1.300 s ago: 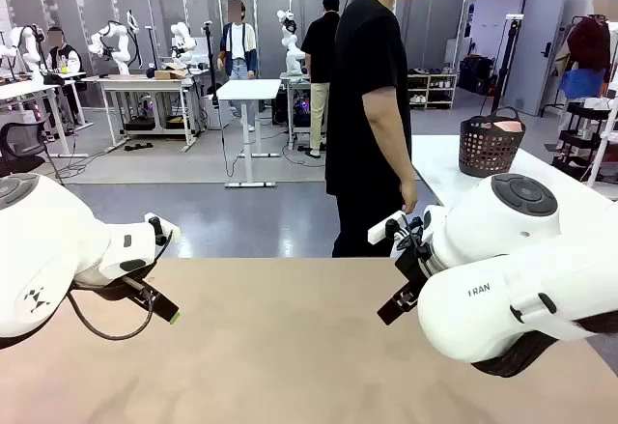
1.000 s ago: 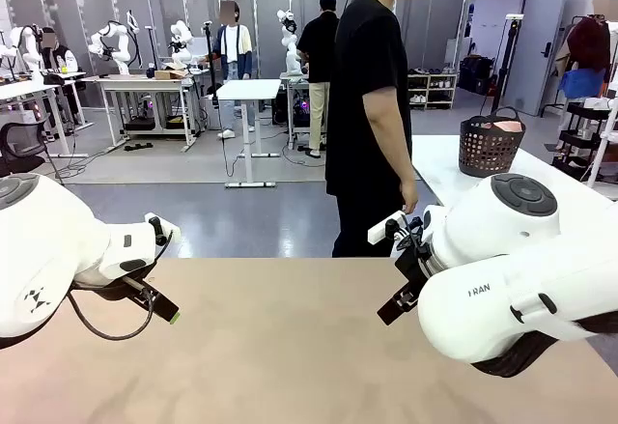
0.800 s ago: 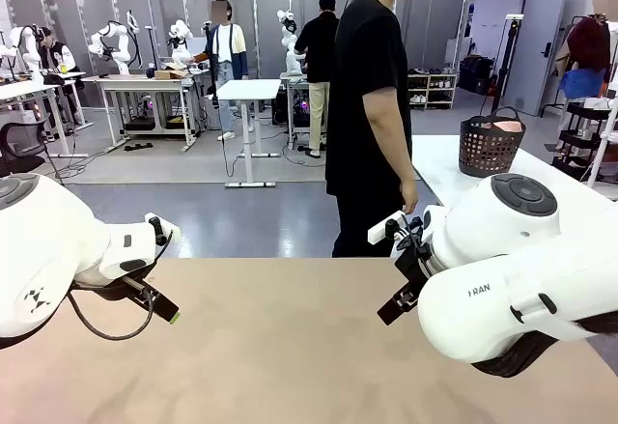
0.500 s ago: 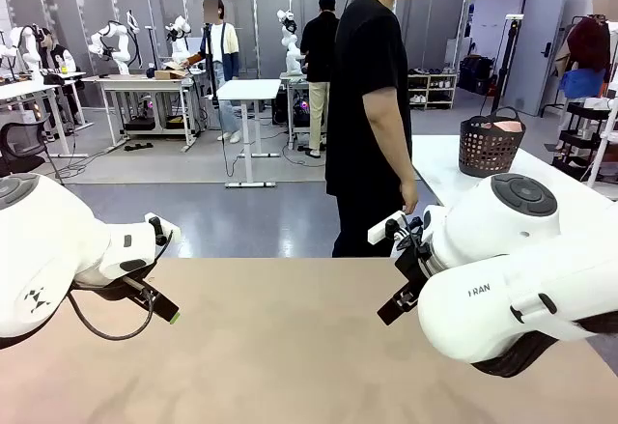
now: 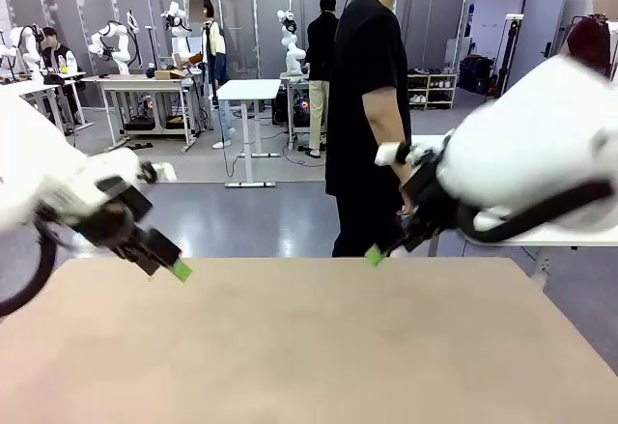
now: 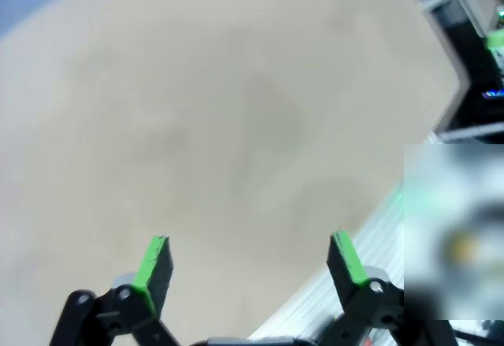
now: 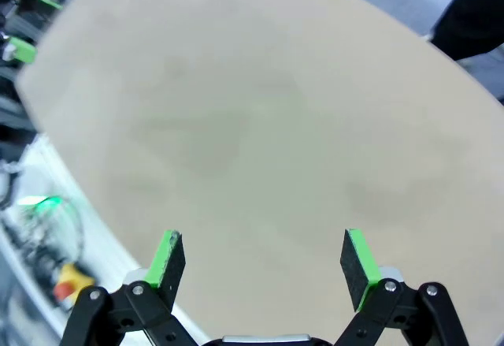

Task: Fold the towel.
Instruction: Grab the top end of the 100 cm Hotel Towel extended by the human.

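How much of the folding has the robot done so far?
Nothing looks done yet. In hand: nothing; the left claw and right claw both hang open above the tan table, a person standing at its far side. Left: the whole folding job.

The broad tan tabletop [image 5: 290,347] offers open room across its whole middle, the left gripper [image 6: 248,255] and right gripper [image 7: 264,255] hang wide-jawed high above it, well apart, and a person [image 5: 367,105] at its far edge, just behind the right gripper, blocks passage there.
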`<state>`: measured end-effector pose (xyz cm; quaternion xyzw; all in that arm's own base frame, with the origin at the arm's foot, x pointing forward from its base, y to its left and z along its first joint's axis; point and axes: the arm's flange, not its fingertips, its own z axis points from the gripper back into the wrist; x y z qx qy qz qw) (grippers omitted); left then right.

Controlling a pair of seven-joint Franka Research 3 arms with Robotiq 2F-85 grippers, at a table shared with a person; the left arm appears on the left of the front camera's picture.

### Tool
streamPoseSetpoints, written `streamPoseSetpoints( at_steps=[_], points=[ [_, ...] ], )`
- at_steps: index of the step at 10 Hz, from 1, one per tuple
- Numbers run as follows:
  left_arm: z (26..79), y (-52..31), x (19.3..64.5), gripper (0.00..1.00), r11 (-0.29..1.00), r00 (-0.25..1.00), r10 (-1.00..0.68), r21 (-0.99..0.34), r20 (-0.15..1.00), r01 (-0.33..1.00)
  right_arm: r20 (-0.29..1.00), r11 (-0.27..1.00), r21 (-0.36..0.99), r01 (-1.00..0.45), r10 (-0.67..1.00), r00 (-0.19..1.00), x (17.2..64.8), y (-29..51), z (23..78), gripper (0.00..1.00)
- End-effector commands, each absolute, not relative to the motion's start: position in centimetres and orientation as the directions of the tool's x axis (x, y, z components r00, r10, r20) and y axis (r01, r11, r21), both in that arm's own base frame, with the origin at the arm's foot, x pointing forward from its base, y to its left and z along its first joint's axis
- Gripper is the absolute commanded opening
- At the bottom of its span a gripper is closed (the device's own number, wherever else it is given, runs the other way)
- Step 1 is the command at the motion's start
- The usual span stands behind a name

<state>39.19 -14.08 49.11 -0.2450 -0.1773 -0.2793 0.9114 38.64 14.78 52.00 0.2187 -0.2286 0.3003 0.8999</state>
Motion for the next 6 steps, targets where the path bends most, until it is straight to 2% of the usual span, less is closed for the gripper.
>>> streamPoseSetpoints(
  at_steps=[1, 2, 3, 5, 6],
  points=[
    [51.8, -7.4, 40.6, 1.00, 0.638, 0.885, -0.341, -0.613, 0.319, 0.466, 0.519, 0.648, 0.489, -0.585, 0.323, 0.792, 39.5, 8.5, 54.0, 1.00],
    [53.2, -3.9, 39.7, 1.00, 0.498, 0.891, -0.332, -0.744, 0.310, 0.445, 0.513, 0.554, 0.605, -0.572, 0.278, 0.812, 38.2, 5.0, 54.8, 1.00],
    [53.9, -0.4, 39.0, 1.00, 0.397, 0.897, -0.302, -0.813, 0.321, 0.425, 0.517, 0.464, 0.688, -0.558, 0.226, 0.826, 37.0, 1.8, 55.1, 1.00],
    [54.0, 7.3, 37.4, 1.00, 0.268, 0.914, -0.189, -0.877, 0.359, 0.399, 0.553, 0.343, 0.757, -0.556, 0.115, 0.825, 34.0, -4.9, 54.8, 1.00],
    [53.8, 11.0, 36.4, 1.00, 0.229, 0.921, -0.122, -0.892, 0.370, 0.389, 0.557, 0.334, 0.772, -0.541, 0.053, 0.829, 32.5, -8.3, 54.5, 1.00]
  ],
)
